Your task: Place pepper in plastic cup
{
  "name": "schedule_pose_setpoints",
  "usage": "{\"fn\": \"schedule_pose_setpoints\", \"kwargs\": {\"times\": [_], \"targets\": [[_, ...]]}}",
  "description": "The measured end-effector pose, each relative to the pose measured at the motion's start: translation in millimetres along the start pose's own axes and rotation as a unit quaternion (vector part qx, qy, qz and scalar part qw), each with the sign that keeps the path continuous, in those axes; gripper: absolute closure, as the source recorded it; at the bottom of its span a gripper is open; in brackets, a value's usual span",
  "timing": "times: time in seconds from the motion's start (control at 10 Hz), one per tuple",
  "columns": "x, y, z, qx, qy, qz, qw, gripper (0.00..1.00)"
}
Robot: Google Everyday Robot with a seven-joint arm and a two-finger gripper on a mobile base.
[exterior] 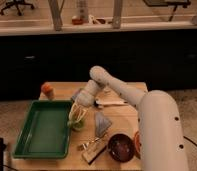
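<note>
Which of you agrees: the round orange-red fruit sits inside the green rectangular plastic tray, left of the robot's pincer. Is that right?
No. The camera view shows the round orange-red fruit on the wooden table beyond the green rectangular plastic tray, not inside it. It is left of the pincer, which hangs at the tray's right edge.
</note>
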Motion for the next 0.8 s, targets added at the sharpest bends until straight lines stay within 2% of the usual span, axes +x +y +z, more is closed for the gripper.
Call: {"fn": "schedule_pose_setpoints", "kwargs": {"times": [0.6,0.8], "targets": [[4.9,-0.9,-6.0,0.022,-0.025,0.005,0.9994,0.31],[5.5,-2.6,-7.3,0.027,-0.028,0.004,0.9992,0.24]]}}
